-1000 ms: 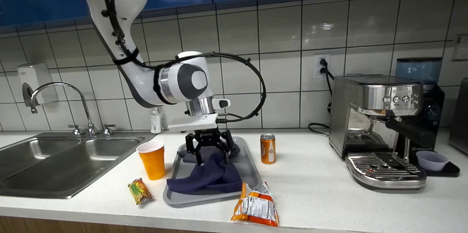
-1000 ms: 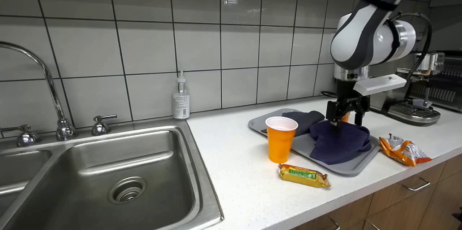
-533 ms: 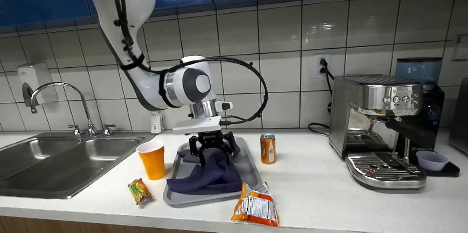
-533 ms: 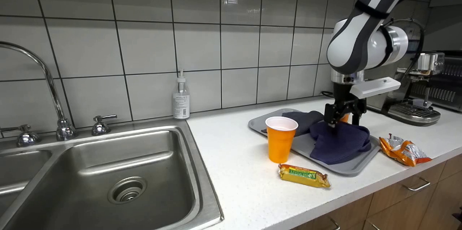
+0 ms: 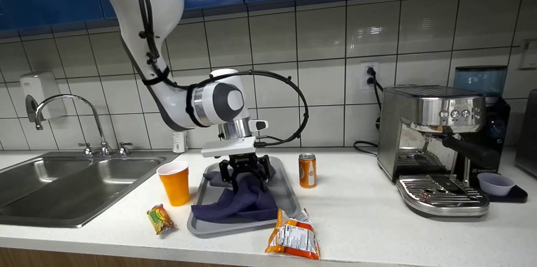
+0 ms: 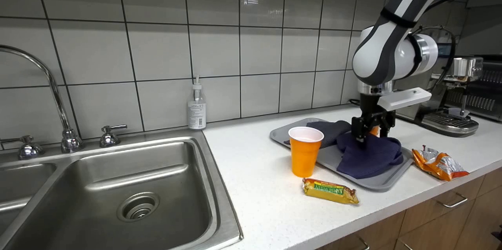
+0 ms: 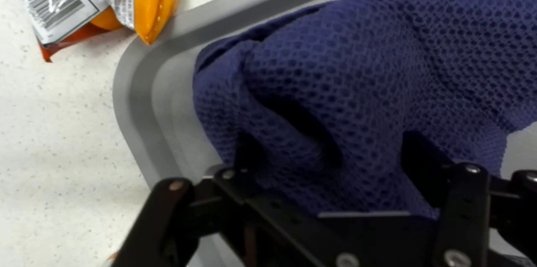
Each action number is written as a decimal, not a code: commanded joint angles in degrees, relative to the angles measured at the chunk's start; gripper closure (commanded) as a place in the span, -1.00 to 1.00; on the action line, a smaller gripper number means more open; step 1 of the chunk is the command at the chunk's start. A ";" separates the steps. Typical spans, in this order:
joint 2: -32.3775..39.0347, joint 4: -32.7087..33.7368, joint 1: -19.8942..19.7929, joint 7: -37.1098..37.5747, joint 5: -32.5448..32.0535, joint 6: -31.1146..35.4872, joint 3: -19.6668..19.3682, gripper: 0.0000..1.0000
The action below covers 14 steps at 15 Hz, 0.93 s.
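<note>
W/ the gripper (image 7: 331, 154) spread wide astride bunched navy cloth (image 7: 369, 82) on the grey tray (image 7: 140, 91), nothing clamped yet, it shd be lowered a touch & closed slowly, so a thick fold is caught w/o tray being scraped or adjacent dark cloth (image 6: 331, 130) snagged.

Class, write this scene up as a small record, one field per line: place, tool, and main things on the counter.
Place: kitchen counter beside a sink
Tool: jaws apart, at the purple cloth, some of it between them
Tray: grey, under the purple cloth and a grey cloth
Cup: orange, standing between sink and tray
Can: orange, upright, on the tray's other side
Bag: orange, by a tray corner
Packet: yellow, lying near the cup
Coffee machine: further along, beyond the can
</note>
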 commanded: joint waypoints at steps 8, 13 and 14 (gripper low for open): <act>-0.18 1.06 -0.67 -0.15 -0.25 -1.10 0.31 0.94; -2.07 -0.08 -0.31 0.68 -0.18 -0.92 0.20 0.96; -2.64 -0.34 -0.26 0.79 -0.19 -0.83 0.20 0.96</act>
